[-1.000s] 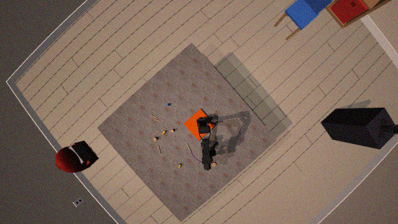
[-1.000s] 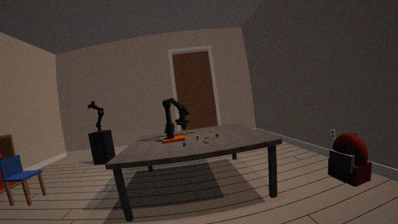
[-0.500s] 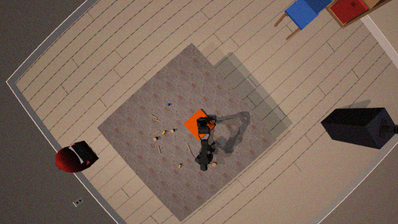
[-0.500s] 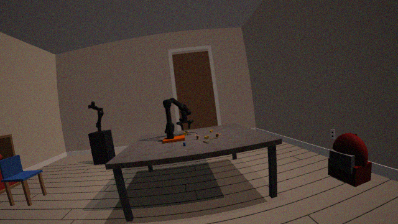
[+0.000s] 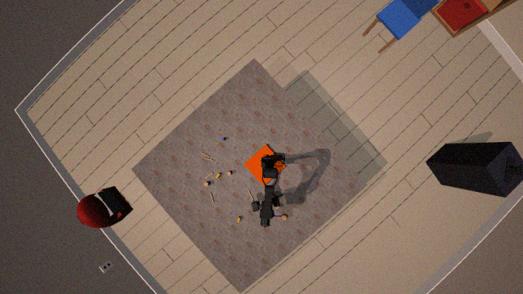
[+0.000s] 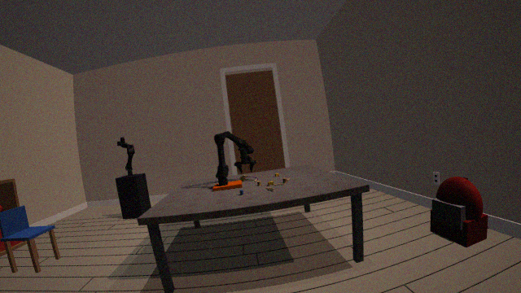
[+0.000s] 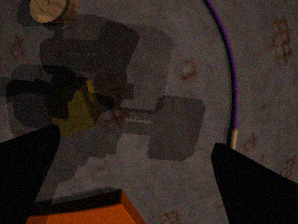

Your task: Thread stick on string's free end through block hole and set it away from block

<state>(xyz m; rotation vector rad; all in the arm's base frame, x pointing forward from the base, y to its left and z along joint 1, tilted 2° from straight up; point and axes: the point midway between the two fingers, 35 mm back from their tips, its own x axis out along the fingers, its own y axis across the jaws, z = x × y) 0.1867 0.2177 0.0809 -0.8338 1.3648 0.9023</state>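
My gripper [image 7: 137, 143] [image 6: 246, 165] is wide open and empty above the table. The yellow block [image 7: 80, 112] lies below it, near the left finger in the wrist view, partly in shadow; its hole cannot be made out. The round wooden button [image 7: 47, 10] [image 5: 283, 217] lies beyond the block. The purple string [image 7: 234, 85] curves along the right side of the wrist view. It meets the thin stick [image 7: 235, 137] [image 5: 251, 195], whose near part is hidden behind the right fingertip in the wrist view. The string is not through the block, as far as it shows.
The orange base plate [image 5: 256, 164] [image 7: 87, 216] is near the block. Loose sticks [image 5: 208, 159] [image 5: 212, 197], wooden pieces [image 5: 230, 172] [image 5: 207, 184], yellow pieces [image 5: 217, 175] [image 5: 239, 219] and a blue piece [image 5: 224, 139] lie elsewhere on the table [image 5: 184, 143].
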